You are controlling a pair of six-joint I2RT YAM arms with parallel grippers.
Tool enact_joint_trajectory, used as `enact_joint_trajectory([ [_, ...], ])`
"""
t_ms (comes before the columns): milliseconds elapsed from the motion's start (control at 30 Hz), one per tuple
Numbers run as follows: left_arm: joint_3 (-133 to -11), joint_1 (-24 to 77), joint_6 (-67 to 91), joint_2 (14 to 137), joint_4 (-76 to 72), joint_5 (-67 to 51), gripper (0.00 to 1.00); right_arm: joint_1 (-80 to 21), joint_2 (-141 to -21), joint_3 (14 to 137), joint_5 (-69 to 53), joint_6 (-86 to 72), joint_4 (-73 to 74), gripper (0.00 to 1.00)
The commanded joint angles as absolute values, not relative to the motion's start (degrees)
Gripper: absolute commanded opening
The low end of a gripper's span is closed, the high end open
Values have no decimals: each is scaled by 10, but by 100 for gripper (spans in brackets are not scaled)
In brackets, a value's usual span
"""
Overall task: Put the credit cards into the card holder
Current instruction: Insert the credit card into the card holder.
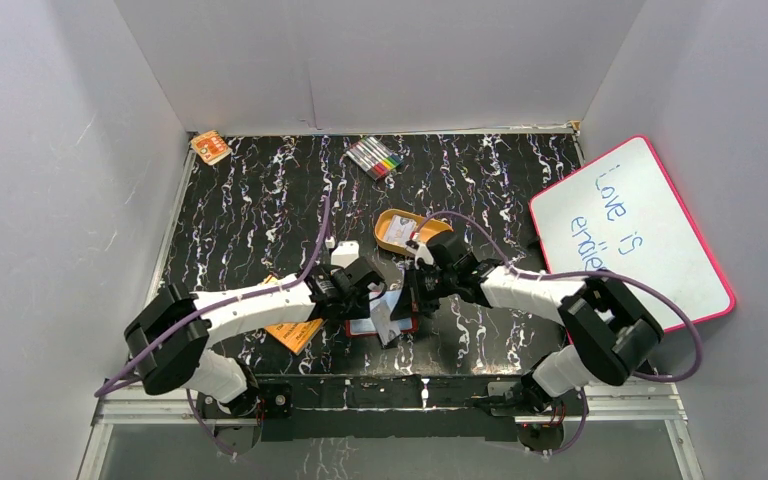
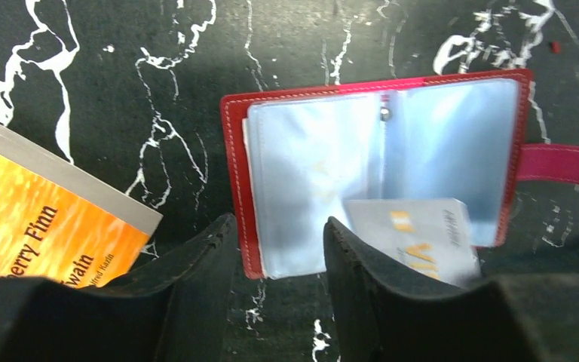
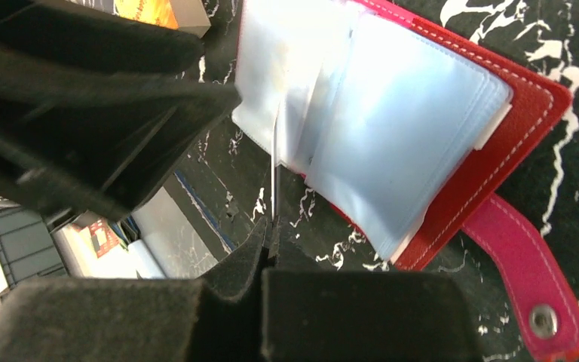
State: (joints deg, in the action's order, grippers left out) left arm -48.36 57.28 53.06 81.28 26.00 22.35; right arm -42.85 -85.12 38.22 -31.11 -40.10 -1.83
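2 things could spoil this. On the table [image 1: 260,200], near middle, the book [image 2: 38,219] lies just left of the holder [image 2: 234,151], which is spread open and, I judge, unpinned. The left gripper [image 2: 279,230] straddles a corner of it, jaws half-wide, holding nothing, so a push likely slides it. At its pockets [image 2: 309,166] the right gripper [image 3: 270,230] pinches 1 card [image 2: 422,237] on edge. Tilted, the card likely buckles a pocket or misses the mouth.

Red w/ bluish-clear pockets & pink tab is seen on card holder [image 2: 234,151]; credit card [image 2: 422,234] pale grey; desk [image 2: 121,75] black, white-veined.
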Motion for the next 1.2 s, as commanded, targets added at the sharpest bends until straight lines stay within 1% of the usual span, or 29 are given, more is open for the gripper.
enact_joint_trajectory([
  [0,-476,564,543,805,269,253,41,-425,-774,398,-275,-394,16,0],
  [100,-469,563,550,765,261,252,39,-413,-743,379,-254,-405,16,0],
  [200,-464,562,549,740,241,238,38,-401,-737,370,-242,-410,8,0],
  [400,-461,543,576,732,272,225,26,-391,-787,370,-270,-427,-52,0],
  [500,-435,529,589,717,286,214,22,-390,-806,367,-283,-443,-82,0],
  [767,-370,516,606,698,291,199,19,-390,-831,361,-296,-449,-94,0],
  [1167,-356,516,602,733,266,175,17,-388,-835,337,-294,-471,-104,0],
])
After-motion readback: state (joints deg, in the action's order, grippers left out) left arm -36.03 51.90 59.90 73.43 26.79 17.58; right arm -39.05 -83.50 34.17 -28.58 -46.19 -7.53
